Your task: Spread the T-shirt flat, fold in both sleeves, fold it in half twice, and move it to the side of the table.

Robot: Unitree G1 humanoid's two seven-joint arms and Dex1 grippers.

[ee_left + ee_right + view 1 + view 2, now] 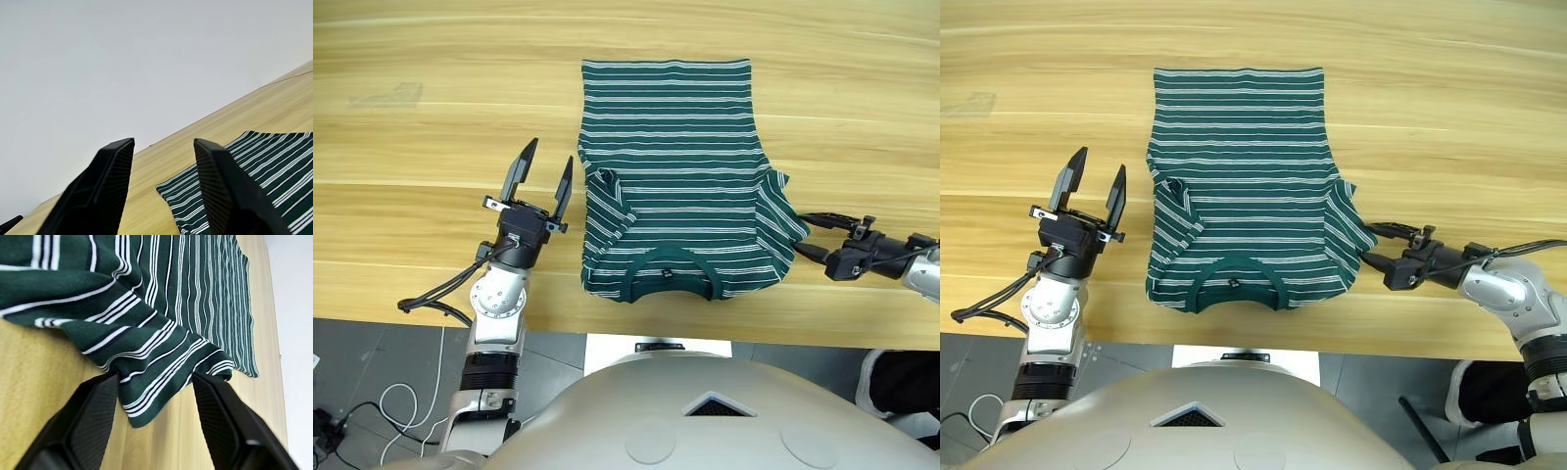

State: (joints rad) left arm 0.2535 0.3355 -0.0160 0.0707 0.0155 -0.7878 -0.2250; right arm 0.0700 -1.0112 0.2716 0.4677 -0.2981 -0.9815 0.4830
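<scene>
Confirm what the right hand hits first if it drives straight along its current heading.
The T-shirt, at the sleeve on the robot's right: the right hand is open with that sleeve's edge between its fingers. Whether it touches yet is unclear.

- Left gripper (549,153) held up on a nearly level wrist; fingers (526,162) partly open, pointing forward;
- Right gripper (801,234) held low, forearm lying sideways; fingers (93,416) parted, pointing toward the robot's left.
</scene>
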